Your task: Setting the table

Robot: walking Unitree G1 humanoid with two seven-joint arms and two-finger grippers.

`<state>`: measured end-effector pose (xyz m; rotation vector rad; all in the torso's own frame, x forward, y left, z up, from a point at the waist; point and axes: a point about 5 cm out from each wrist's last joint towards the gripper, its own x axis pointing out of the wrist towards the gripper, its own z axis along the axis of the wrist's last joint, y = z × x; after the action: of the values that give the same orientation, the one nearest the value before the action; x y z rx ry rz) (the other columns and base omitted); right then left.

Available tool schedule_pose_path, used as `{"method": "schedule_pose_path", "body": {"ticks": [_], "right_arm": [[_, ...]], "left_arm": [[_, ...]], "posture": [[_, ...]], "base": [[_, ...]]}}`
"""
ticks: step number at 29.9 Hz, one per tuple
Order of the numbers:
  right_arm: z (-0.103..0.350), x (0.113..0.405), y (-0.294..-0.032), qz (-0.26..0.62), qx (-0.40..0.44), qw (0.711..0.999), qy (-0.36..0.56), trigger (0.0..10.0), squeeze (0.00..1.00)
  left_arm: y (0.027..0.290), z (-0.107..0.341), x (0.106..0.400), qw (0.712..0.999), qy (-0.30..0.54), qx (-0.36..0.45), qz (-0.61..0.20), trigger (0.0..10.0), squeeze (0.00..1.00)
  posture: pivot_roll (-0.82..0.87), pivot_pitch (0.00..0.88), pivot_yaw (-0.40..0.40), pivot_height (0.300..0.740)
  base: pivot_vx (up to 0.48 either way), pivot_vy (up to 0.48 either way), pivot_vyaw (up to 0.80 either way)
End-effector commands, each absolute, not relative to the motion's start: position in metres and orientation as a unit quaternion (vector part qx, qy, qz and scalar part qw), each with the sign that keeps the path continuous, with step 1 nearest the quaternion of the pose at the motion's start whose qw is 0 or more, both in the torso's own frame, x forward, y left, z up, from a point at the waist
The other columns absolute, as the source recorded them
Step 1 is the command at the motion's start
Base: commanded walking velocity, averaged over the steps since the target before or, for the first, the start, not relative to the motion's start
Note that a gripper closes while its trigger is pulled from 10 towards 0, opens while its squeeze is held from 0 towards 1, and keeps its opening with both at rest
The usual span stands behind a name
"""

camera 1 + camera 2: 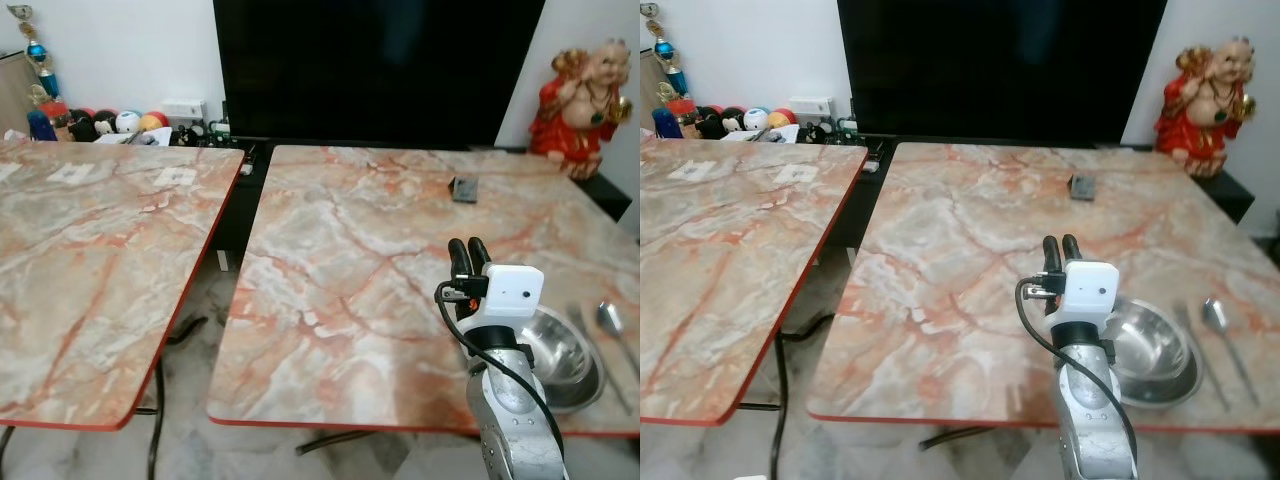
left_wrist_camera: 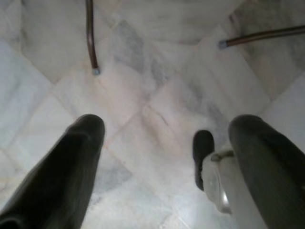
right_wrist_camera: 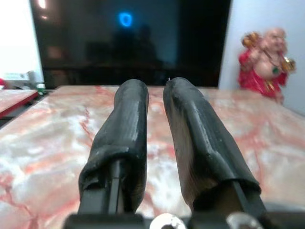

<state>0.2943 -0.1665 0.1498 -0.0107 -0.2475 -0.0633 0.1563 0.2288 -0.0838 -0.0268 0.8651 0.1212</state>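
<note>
Right tool (image 1: 469,247) raised above the pink-veined marble worktop (image 1: 350,250), its two black fingers pressed nearly together, empty. Round steel bowl (image 1: 562,358) near the front right edge, metal spoon (image 1: 612,322) just beside it. Left tool (image 2: 162,143) spread wide over pale tiled floor (image 2: 152,86)

Both desks (image 1: 340,250) wear pink-and-grey marble veining with red edges — the bowl (image 1: 1155,350) and spoon (image 1: 1220,325) gleam silver, the figurine (image 1: 585,95) is red and gold, the right tool (image 1: 468,262) black
</note>
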Motion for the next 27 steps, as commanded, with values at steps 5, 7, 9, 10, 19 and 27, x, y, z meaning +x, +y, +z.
{"method": "schedule_pose_path", "body": {"ticks": [5, 7, 9, 10, 19, 27], "right_arm": [[0.1518, 0.2928, -0.164, -0.032, 0.002, 0.992, -0.125, 10.0, 0.0], [0.1512, 0.2922, -0.1628, -0.03, 0.003, 0.992, -0.124, 10.0, 0.0], [0.1504, 0.2918, -0.1617, -0.029, 0.003, 0.992, -0.123, 10.0, 0.0], [0.1501, 0.2917, -0.1614, -0.028, 0.003, 0.992, -0.122, 10.0, 0.0], [0.1499, 0.2911, -0.1595, -0.025, 0.005, 0.992, -0.121, 10.0, 0.0], [0.1446, 0.2877, -0.1621, -0.031, 0.001, 0.993, -0.111, 10.0, 0.0]], "left_arm": [[0.2315, -0.084, 0.1546, 0.904, 0.423, -0.008, 0.057, 10.0, 0.0], [0.2315, -0.084, 0.1546, 0.904, 0.423, -0.008, 0.057, 10.0, 0.0], [0.2315, -0.084, 0.1546, 0.904, 0.423, -0.008, 0.057, 10.0, 0.0], [0.2315, -0.084, 0.1546, 0.904, 0.423, -0.008, 0.057, 10.0, 0.0], [0.2318, -0.0838, 0.1548, 0.905, 0.422, -0.008, 0.056, 10.0, 0.0], [0.2319, -0.0833, 0.1557, 0.906, 0.42, -0.008, 0.056, 10.0, 0.0]], "posture": [[-0.02, 0.0, -0.012, 0.74], [-0.02, 0.0, -0.012, 0.74], [-0.02, 0.0, -0.012, 0.74], [-0.02, 0.0, -0.012, 0.74], [-0.01, 0.0, -0.014, 0.74], [-0.02, 0.012, -0.013, 0.74]], "base": [[0.0, 0.48, 0.0], [0.0, 0.48, 0.0], [0.0, 0.48, 0.0], [0.0, 0.48, 0.0], [0.0, 0.48, 0.0], [0.0, 0.333, 0.0]]}}
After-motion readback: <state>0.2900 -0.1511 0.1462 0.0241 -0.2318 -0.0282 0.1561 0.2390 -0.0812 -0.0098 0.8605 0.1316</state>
